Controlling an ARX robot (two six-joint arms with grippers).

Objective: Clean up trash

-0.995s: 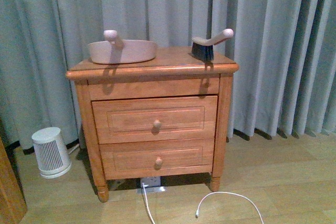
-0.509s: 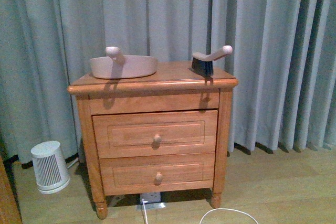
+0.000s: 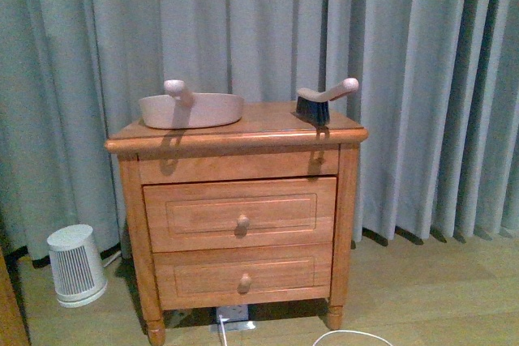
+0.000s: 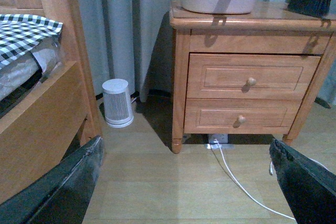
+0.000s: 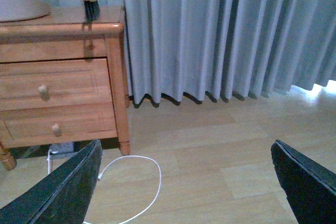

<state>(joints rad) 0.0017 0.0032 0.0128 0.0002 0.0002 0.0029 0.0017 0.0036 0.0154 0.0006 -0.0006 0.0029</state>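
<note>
nightstand [image 3: 235, 142]: landmark; centred in the front view, both drawers closed.
dustpan [image 3: 192, 109]: flat on the nightstand's top toward its left end, handle raised; likely parked so for a grasp from above.
brush [image 3: 324, 99]: on the nightstand's top near its right end, bristles down, handle angled up and outward; probably left that way for an easy pick-up.
trash: not seen in any view, neither on the nightstand's top nor on the floor shown before it.
left gripper [image 4: 185, 144]: spread wide, empty, low before the nightstand, facing its drawers.
right gripper [image 5: 185, 145]: spread wide, empty, low over the floor off the nightstand's right side.
cable [image 5: 152, 182]: looped on the floor by the nightstand's right front leg.
change from earlier front pictures: nightstand lower in frame, more curtain [image 3: 422, 79] above it, less floor below, cable loop nearly cut off; dustpan and brush in the same spots.
stage, as judged: searching, no tool taken yet.
</note>
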